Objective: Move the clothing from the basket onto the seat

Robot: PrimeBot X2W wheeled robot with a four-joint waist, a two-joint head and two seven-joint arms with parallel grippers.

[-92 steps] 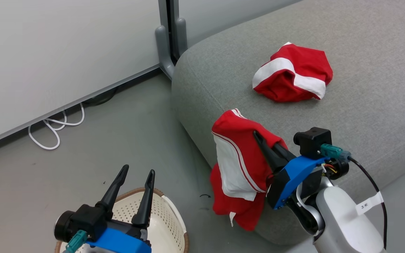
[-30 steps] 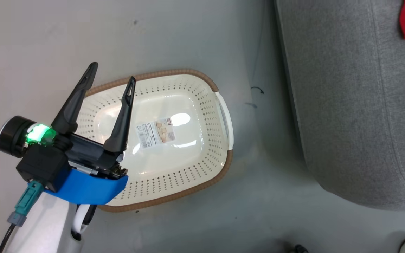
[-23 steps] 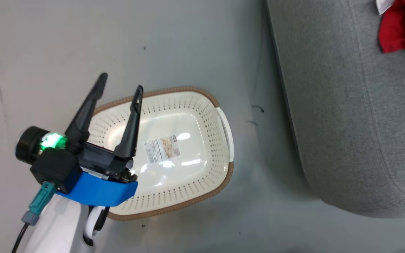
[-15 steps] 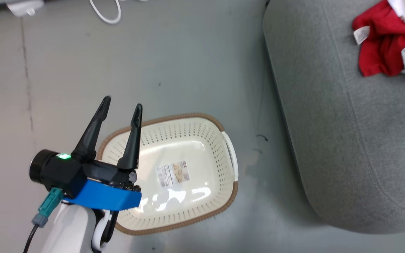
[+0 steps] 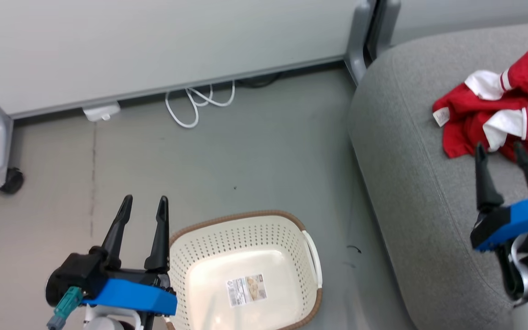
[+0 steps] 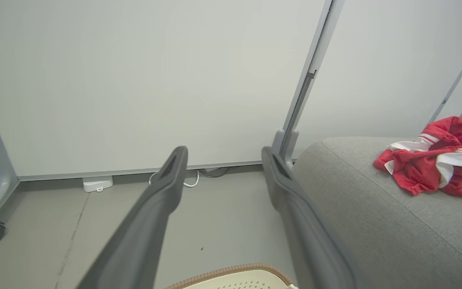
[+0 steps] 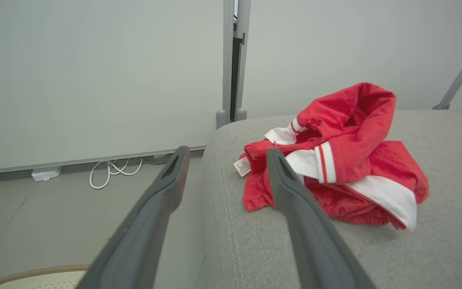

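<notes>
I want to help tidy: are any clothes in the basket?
No, the basket holds just a paper label; the red clothing lies on the seat.

Red clothing (image 7: 347, 160) heaped on the seat (image 7: 375, 257) beyond the spread hand (image 7: 227, 151)

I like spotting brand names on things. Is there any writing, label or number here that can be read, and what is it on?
Paper label on the floor of the basket: printed text and a small picture, too small to read.
White tag on the red clothing: faint marks, too blurred to read.
Nothing can be quoted.
</notes>
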